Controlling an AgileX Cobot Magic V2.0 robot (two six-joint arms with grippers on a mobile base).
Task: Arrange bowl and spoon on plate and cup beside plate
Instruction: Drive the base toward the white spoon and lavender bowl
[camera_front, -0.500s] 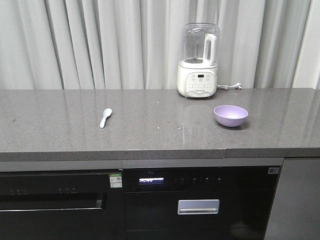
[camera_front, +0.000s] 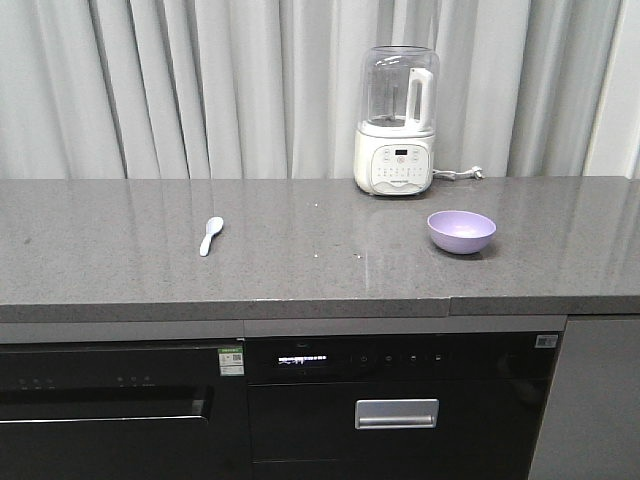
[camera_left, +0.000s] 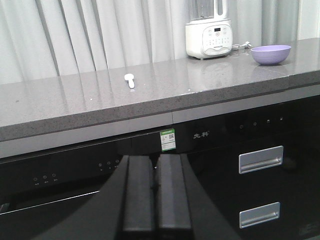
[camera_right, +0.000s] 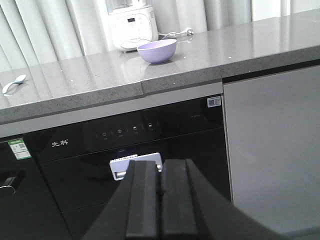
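Observation:
A lilac bowl (camera_front: 461, 231) stands on the right of the grey counter (camera_front: 300, 260); it also shows in the left wrist view as the bowl (camera_left: 270, 54) and in the right wrist view as the bowl (camera_right: 157, 50). A pale blue-white spoon (camera_front: 210, 235) lies left of centre, seen too as the spoon (camera_left: 130, 79) and the spoon (camera_right: 13, 83). The plate and the cup are out of view. My left gripper (camera_left: 156, 161) and right gripper (camera_right: 160, 165) are held just above counter height in front of the counter, both shut with nothing held.
A white blender (camera_front: 397, 122) with a clear jar stands at the back of the counter against grey curtains, its cord (camera_front: 458, 175) trailing right. Below are black appliance fronts with a silver handle (camera_front: 396, 413) and a grey cabinet door (camera_right: 272, 145).

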